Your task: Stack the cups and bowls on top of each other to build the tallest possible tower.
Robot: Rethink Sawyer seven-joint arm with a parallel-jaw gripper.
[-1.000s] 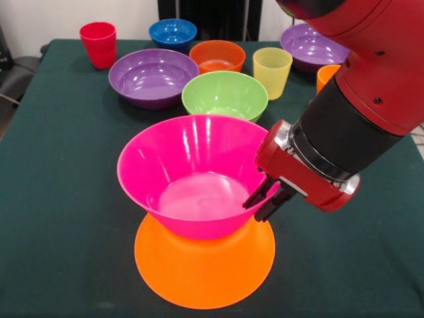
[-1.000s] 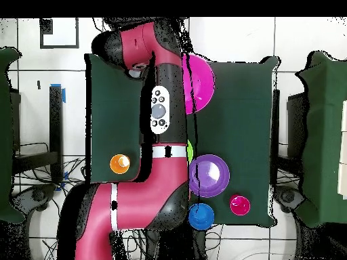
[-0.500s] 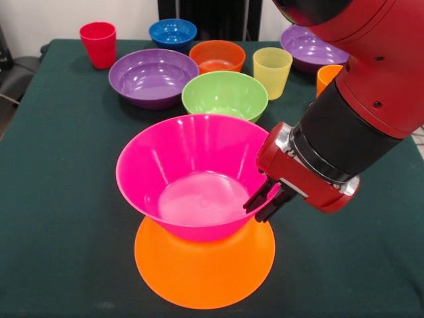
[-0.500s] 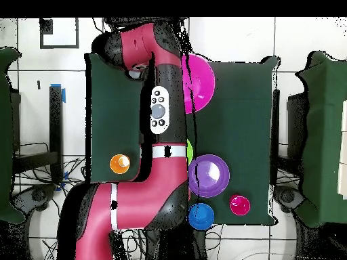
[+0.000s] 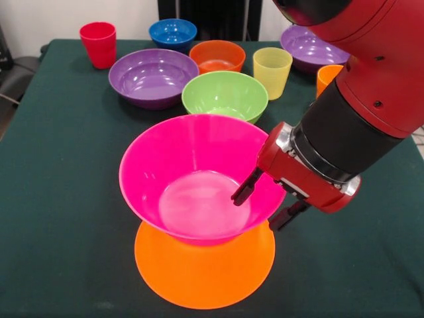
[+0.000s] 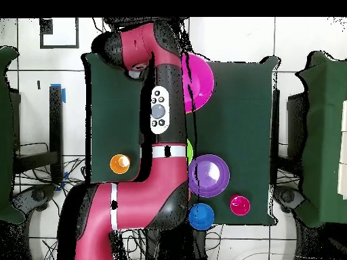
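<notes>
While reaching down from the upper right, wrist tilted left: gripper (image 5: 262, 201) spread open, astride the right rim of the hot pink bowl (image 5: 189, 171), one finger (image 5: 244, 188) inside, the other outside. Pink bowl seated upright on the upturned orange bowl (image 5: 205, 268) at the table's (image 5: 59, 199) near side.

Glossy plastic pink bowl (image 5: 199, 175); matt green cloth table (image 5: 59, 199).
</notes>
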